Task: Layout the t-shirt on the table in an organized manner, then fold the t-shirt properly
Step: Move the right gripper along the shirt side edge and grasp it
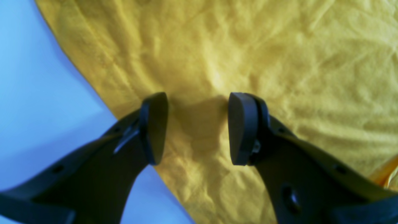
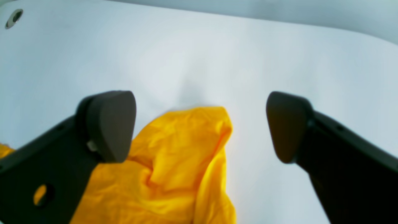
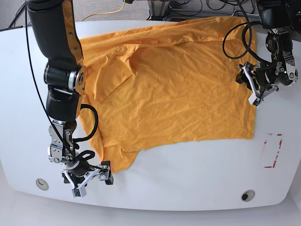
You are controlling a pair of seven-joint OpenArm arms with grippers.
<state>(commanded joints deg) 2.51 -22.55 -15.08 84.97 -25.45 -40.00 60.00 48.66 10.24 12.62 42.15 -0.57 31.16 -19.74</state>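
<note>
Glossy white desk [image 3: 188,188], grommet holes near front edge, red-marked rectangle [image 3: 272,150] at one side. Right tool [image 3: 89,178] released, jaws spread at sleeve tip of t-shirt [image 3: 174,89]; shirt spread wrinkled mid-desk. Left tool [image 3: 252,84] released over shirt's side edge; cables [image 3: 188,7] on floor beyond.

The t-shirt [image 3: 174,84] covers the tabletop's [image 3: 188,188] far half; the near edge lies bare (save two grommet holes [image 3: 248,195]), as does the right edge.
</note>
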